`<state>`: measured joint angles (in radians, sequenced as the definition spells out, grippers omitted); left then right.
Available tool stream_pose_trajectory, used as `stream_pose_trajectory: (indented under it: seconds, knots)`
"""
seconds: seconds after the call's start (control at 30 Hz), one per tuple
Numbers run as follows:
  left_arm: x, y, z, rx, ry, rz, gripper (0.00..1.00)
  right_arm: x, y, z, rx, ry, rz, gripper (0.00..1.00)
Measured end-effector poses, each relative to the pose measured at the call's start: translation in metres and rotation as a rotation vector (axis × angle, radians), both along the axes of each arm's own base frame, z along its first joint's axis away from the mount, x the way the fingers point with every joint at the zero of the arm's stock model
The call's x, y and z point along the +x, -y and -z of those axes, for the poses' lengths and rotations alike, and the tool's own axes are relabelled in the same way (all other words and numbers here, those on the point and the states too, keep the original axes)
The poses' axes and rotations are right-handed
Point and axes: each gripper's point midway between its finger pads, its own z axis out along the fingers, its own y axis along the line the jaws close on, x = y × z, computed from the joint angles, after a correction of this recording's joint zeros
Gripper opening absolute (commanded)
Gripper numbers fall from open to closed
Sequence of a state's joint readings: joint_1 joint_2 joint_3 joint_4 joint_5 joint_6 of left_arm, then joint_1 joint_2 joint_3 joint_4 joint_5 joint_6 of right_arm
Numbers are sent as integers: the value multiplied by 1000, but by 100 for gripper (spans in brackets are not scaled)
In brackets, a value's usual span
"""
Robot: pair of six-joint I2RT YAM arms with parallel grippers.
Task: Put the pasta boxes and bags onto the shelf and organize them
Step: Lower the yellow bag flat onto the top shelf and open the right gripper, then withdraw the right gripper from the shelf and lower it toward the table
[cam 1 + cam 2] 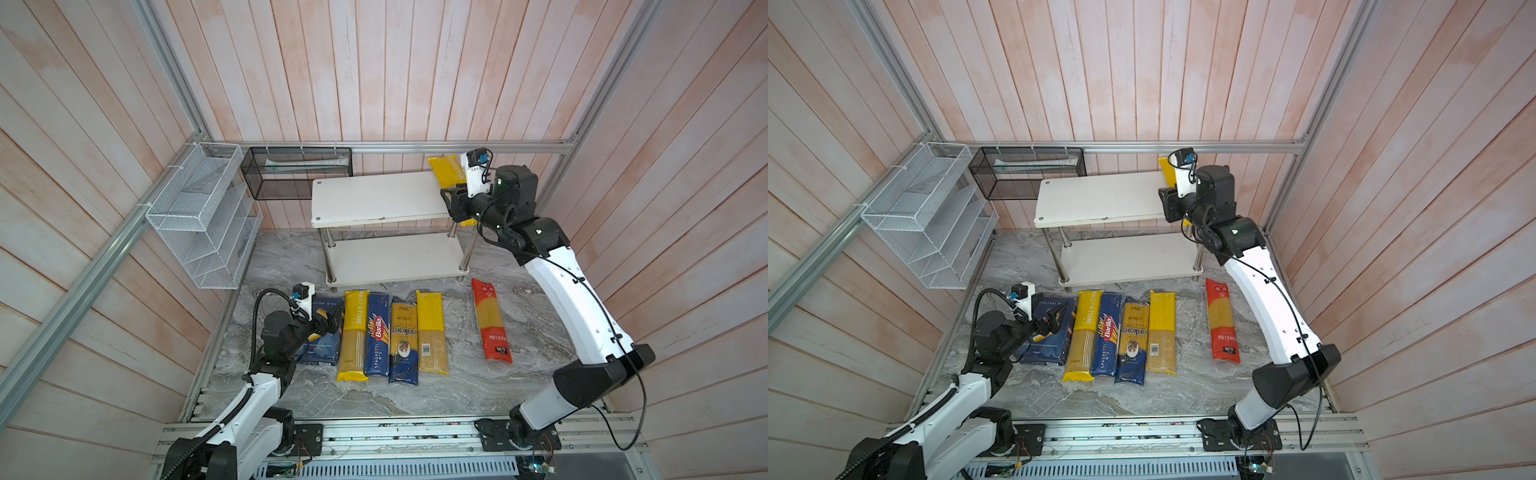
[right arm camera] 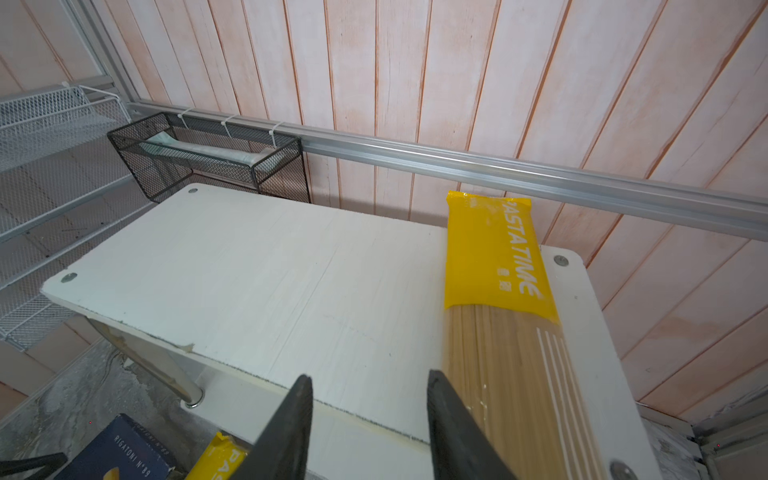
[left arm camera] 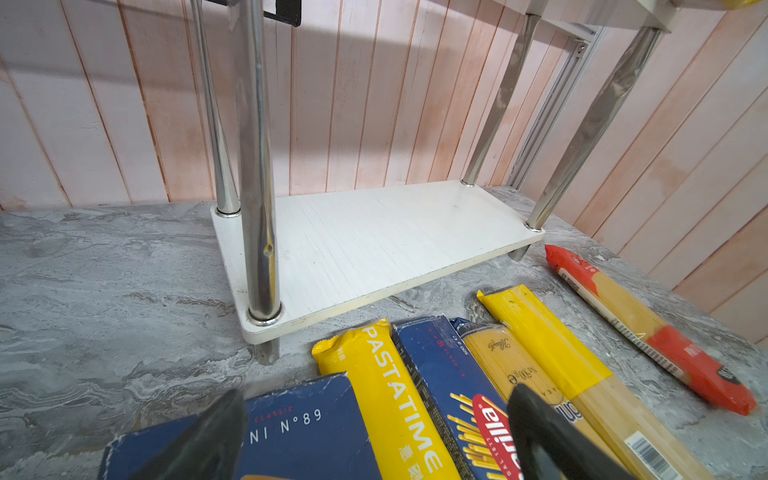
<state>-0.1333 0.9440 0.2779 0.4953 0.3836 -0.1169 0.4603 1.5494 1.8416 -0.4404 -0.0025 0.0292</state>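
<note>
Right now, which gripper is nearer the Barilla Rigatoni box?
Left. The left gripper hovers over an edge of the Rigatoni box; the right gripper is far off, up at the top board of the shelf.

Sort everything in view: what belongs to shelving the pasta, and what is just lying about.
Belongs to the job:
shelf
wide Barilla box
narrow Barilla spaghetti box
PASTATIME bag on the table
PASTATIME bag on the shelf's top board
ankara bag
barcoded yellow bag
red bag

Just lying about:
white wire rack
black mesh basket
</note>
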Motion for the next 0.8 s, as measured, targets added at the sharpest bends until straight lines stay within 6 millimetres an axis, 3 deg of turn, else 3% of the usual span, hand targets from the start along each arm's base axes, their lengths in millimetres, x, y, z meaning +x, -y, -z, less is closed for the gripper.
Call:
stream_pose_trajectory:
  seconds: [0.07,0.2,0.27,0.43,0.57,0.8]
  knots:
    - [-1,0,-1,-1,4,-1,100,-15,-2,19,-19,-5,16,43]
    - [-1,-1,-3,-1,10,-4,100,-64,-26,53,-64,-19,-54,43]
    - [-1,-1,-2,-1,9,-4,100,-80,-26,50,-53,-9,-69,43]
    - [0,-1,1,1,-1,-4,100,-102,3,28,23,65,-13,44]
    - [0,-1,0,0,1,-5,100,-103,13,34,29,65,29,44]
    - [0,-1,-1,0,6,-7,100,-77,26,65,34,-34,80,44]
